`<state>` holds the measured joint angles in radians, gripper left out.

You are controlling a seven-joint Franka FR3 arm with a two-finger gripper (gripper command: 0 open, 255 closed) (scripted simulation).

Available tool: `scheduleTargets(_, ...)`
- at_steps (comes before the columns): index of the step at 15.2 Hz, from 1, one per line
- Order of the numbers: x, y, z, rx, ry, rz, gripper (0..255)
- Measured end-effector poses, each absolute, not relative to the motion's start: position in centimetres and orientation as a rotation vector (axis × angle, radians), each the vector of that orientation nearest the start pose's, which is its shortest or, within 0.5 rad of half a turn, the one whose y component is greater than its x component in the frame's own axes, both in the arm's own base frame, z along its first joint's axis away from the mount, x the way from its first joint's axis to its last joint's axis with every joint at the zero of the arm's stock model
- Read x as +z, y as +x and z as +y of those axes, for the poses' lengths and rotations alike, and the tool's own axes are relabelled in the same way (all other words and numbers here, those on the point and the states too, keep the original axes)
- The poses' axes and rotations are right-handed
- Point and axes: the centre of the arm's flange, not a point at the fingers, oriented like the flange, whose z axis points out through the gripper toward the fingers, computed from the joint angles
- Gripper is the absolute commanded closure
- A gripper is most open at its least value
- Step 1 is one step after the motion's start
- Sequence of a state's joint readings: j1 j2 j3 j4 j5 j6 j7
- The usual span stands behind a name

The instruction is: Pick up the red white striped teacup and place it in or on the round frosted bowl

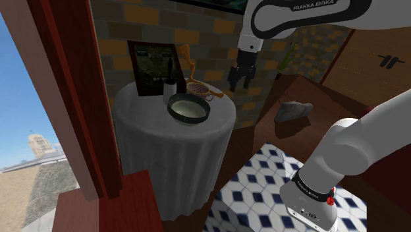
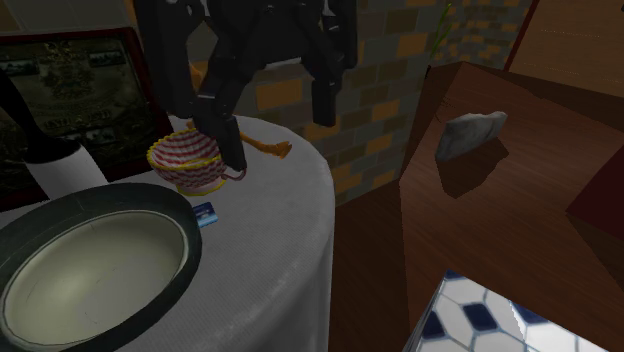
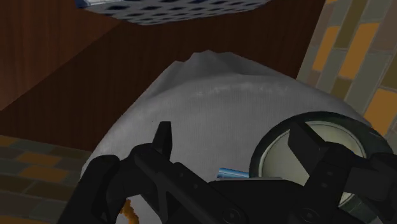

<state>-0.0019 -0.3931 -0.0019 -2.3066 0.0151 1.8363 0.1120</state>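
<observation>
My claw (image 1: pixel 239 84) hangs released, its two fingers standing well apart with nothing between them. In the shoulder view it sits off the right side of the round, cloth-covered counter (image 1: pixel 148 128), and higher than everything on it.

The red and white striped teacup (image 1: pixel 197 88) stands upright on the counter, mouth up, just beside the far rim of the round bowl (image 1: pixel 188 107) and in front of the dark picture frame (image 1: pixel 151 64). From the claw the cup lies down and toward the shoulder view's left. In the second exterior view one finger crosses in front of the cup's handle side, but I can't tell from that view alone how close they really are. The shoulder view suggests they are apart.

The cup is round, so there is no long axis to line up with. What counts is the small handle, which points toward the second exterior view's right, the claw's side. I judge the next move to be a shift in over the counter and then a descent, with the fingers straddling the rim clear of that handle.

The bowl is the nearer neighbour, so the carry afterwards looks short. A small blue item (image 2: pixel 207 212) lies on the cloth between cup and bowl, and I would keep clear of it.
</observation>
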Motion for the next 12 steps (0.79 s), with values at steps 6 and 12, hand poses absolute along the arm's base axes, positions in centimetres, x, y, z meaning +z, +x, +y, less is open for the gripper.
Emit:
scheduleTargets(6, 45.9, 49.4, 0.8, 0.086, -3.143, 0.206, 0)
scheduleTargets(12, 43.3, 56.5, 1.5, 0.049, -3.163, 0.224, 0)
